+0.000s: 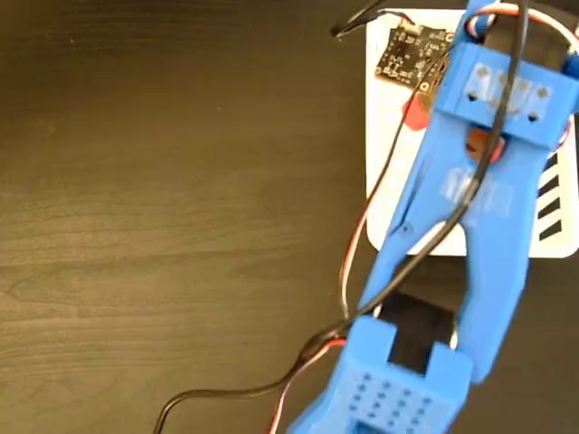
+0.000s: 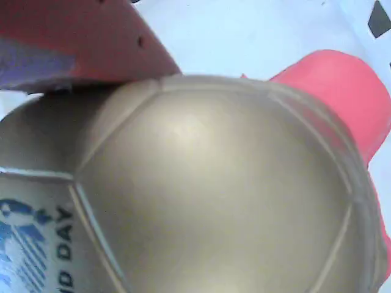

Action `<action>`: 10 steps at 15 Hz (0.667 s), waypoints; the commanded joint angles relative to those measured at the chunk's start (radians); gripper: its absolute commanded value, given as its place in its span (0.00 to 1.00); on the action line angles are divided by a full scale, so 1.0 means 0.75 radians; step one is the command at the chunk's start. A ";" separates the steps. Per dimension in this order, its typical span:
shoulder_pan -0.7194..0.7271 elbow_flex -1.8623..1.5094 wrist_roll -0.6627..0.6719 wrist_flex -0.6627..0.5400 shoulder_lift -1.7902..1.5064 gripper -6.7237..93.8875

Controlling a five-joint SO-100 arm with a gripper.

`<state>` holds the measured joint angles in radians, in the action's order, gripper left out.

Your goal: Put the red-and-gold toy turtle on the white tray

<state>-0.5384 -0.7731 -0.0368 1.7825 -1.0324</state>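
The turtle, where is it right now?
In the fixed view the turtle is at upper right, over the tray, mostly hidden under the blue arm. In the wrist view its gold shell fills the frame.

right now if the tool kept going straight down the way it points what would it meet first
The red-and-gold toy turtle: its gold shell fills the wrist view right under the tool, with the white tray behind it. Whether the tool already touches or holds the turtle can't be told; its fingers are hidden.
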 commanded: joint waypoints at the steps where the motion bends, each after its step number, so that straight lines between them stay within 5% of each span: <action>1: -0.012 0.090 -0.002 0.018 -0.020 0.07; 10: -0.012 0.086 -0.022 -0.010 0.092 0.11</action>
<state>-0.5400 -0.7455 -0.0399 1.7687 -0.9173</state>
